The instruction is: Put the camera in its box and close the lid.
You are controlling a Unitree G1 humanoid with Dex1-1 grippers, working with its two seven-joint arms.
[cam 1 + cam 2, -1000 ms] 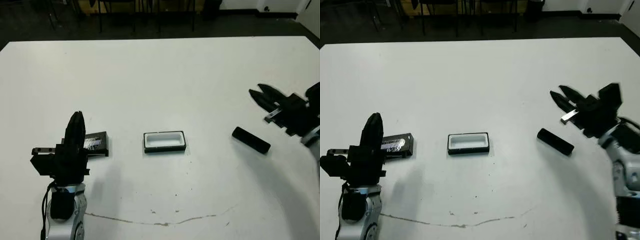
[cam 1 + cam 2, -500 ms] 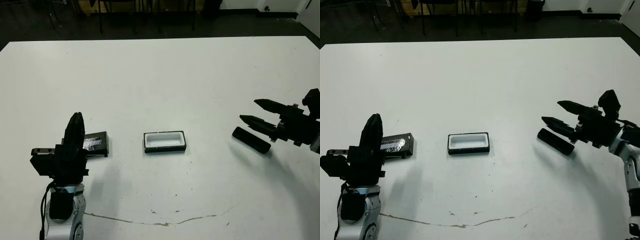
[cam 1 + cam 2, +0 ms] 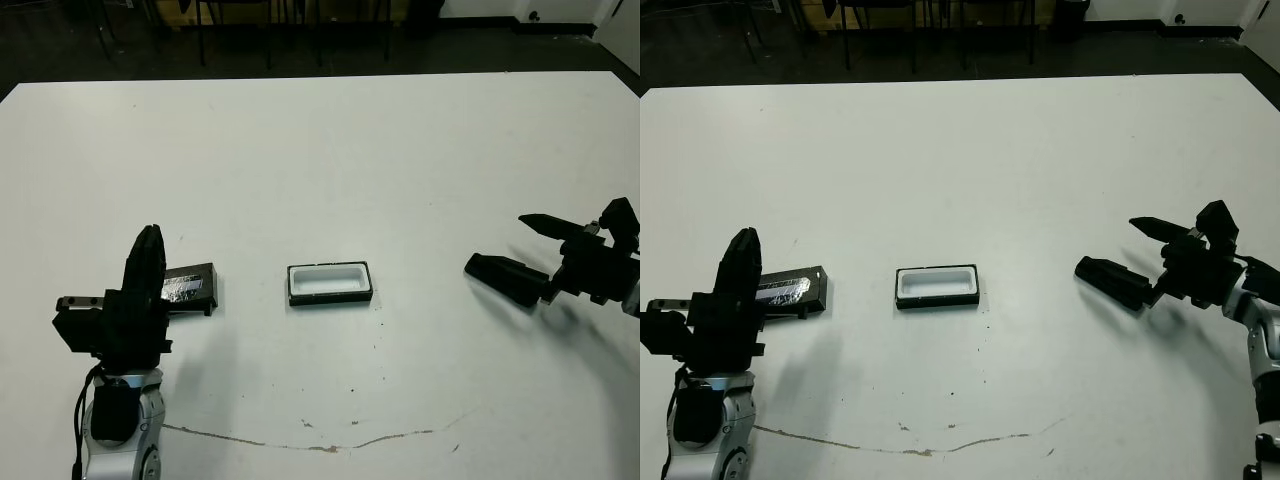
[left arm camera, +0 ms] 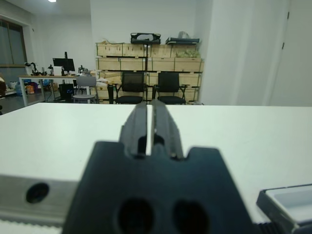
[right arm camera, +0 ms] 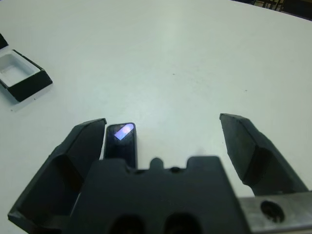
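The camera (image 3: 497, 275), a narrow black bar, lies flat on the table at the right. My right gripper (image 3: 512, 246) is open and low over it. In the right wrist view the camera (image 5: 120, 144) lies just inside one finger (image 5: 80, 146), with a wide gap to the other. The box (image 3: 329, 298), a white-lined black tray, sits open and empty at the table's middle. The lid (image 3: 190, 285), a black slab with a shiny label, lies left of the box. My left gripper (image 3: 150, 245) is shut, raised near the lid and holding nothing.
The white table (image 3: 320, 150) stretches bare behind the objects. A thin crack line (image 3: 320, 445) runs along its near part. Chairs and stacked crates (image 4: 146, 58) stand beyond the far edge.
My right gripper has come down, from above the camera to level with it, one finger now alongside it. The left arm has barely moved. Camera, box and lid have not moved.
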